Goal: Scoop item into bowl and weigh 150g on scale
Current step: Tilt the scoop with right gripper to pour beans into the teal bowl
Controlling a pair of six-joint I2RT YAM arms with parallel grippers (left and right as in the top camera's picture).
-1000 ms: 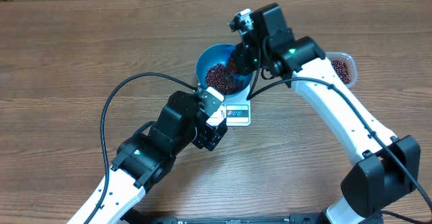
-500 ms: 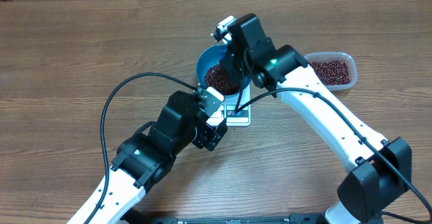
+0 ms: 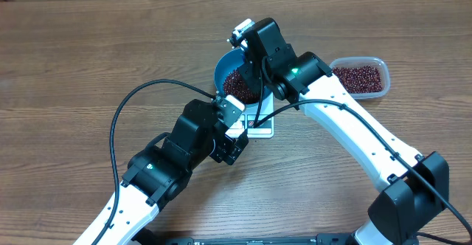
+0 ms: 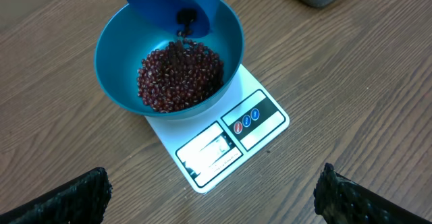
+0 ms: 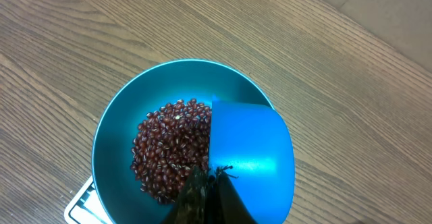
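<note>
Fig. — Pour stage, seen from my two wrists and overhead.

(a) Beans: loose maroon heap in the bottom of the blue bowl; a few grains are dropping from the scoop lip above it. More stock lies in the clear tub, well apart, on my R side.

(b) Handling, my est.: each grain is tiny, hard, smooth and light; the mass flows, rolls and bounces, so no pinching it directly. It moves only via the scoop, which looks like rigid plastic, and the place to hold is its rear end, away from the lip. A gentle tilt should meter grains better than a dump.

(c) Bowl sits on the white scale, overhanging the platform. Display window is lit but digits are not legible, so progress to target wt. can't be judged.

(d) R claw: pressed together, pinching the scoop at its back; the handle itself is hidden under my fingers. Scoop is tipped mouth-down over the bowl's R half, inside the rim.

(e) L claw: spread wide, holding nothing, hovering near the scale's front edge, apart from it.

(f) Wooden worktop carries scale and tub; no spilled grains visible.
</note>
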